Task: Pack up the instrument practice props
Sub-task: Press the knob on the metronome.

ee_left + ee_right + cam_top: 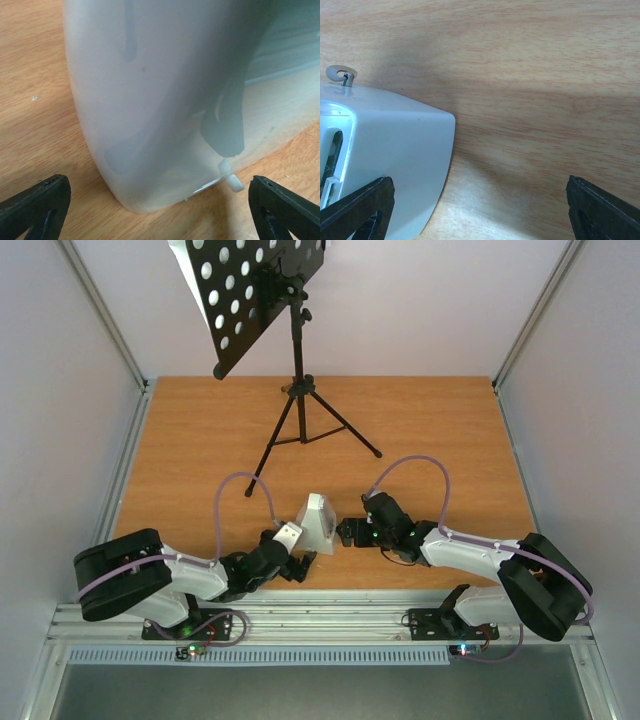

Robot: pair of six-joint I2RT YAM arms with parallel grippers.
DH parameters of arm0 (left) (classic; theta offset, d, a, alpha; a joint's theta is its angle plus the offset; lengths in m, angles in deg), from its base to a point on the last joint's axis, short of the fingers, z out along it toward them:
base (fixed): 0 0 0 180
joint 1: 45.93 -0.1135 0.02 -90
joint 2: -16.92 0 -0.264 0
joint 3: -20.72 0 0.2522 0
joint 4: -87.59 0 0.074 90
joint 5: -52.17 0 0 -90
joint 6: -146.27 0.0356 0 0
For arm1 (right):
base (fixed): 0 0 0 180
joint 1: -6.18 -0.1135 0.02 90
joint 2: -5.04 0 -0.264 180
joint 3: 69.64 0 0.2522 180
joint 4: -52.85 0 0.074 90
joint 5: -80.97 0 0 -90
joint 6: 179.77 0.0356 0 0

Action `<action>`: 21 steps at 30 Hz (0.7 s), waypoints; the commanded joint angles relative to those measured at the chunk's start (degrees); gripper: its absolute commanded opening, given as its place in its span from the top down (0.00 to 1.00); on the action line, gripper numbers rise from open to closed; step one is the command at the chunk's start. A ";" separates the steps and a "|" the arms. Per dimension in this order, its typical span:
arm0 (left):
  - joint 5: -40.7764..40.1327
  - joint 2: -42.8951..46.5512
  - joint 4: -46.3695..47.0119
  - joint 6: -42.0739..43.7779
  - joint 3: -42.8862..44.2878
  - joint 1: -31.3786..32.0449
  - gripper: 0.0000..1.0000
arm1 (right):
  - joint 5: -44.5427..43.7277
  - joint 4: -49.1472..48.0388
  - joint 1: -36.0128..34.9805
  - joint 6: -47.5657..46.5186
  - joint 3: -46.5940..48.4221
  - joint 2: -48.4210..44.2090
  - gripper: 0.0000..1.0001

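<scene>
The small white pyramid metronome [318, 523] stands on the wooden table [450, 440] near the front, between my two grippers. My left gripper [304, 554] is open right at its near-left side; in the left wrist view the metronome [150, 100] fills the frame just ahead of the spread fingers [35, 205]. My right gripper [346, 533] is open at its right side; the metronome [395, 160] shows by the left finger [357, 207]. The black tripod music stand [296, 390] stands at the back. A white sheet [186, 265] shows behind its holed desk [250, 295].
The stand's tripod legs [345, 430] spread over the back middle of the table. Grey walls with metal rails [120, 350] close in both sides. A small winding key [231, 180] sticks out of the metronome's base. A metal rail [320, 625] runs along the near edge.
</scene>
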 commanded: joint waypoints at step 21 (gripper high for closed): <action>-1.37 -1.14 6.99 3.37 -0.50 0.41 0.33 | 0.13 -1.50 -0.55 1.01 -0.27 -0.30 0.05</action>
